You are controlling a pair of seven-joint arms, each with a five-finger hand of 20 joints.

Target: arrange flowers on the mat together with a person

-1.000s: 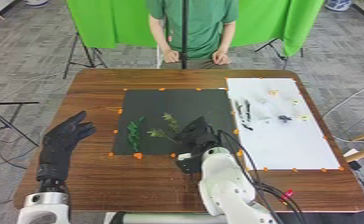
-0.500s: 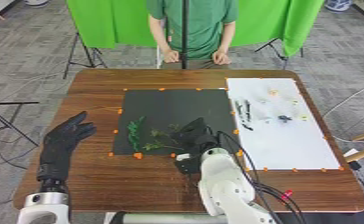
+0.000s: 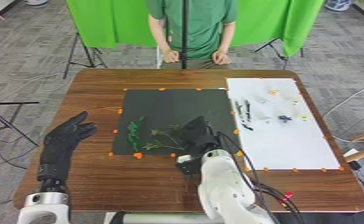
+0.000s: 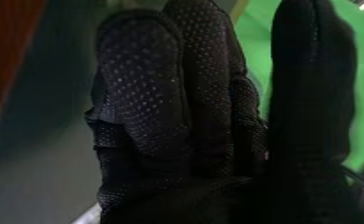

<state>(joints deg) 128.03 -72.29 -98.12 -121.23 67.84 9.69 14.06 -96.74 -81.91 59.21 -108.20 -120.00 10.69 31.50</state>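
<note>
At the left, the left hand [image 3: 65,140] is over the brown surface [image 3: 116,187], beside the dark mat [image 3: 174,102]; it is released, with the fingers extended and no thing in its grasp. Next, on the left part of this mat, lies a deep green sprig [image 3: 133,134], long and thin. To the right of it, a paler branching sprig [image 3: 158,146] is at the near part of the mat, and its stem goes toward the right hand [image 3: 197,134]. This hand is above the near right part of the mat. Its fingers [image 4: 143,80] are closed; if it touches the stem, I cannot tell. Farther right is the white sheet [image 3: 289,150], with dark slender pieces [image 3: 246,114] near its left edge and a small purple flower [image 3: 285,118] more to the right.
</note>
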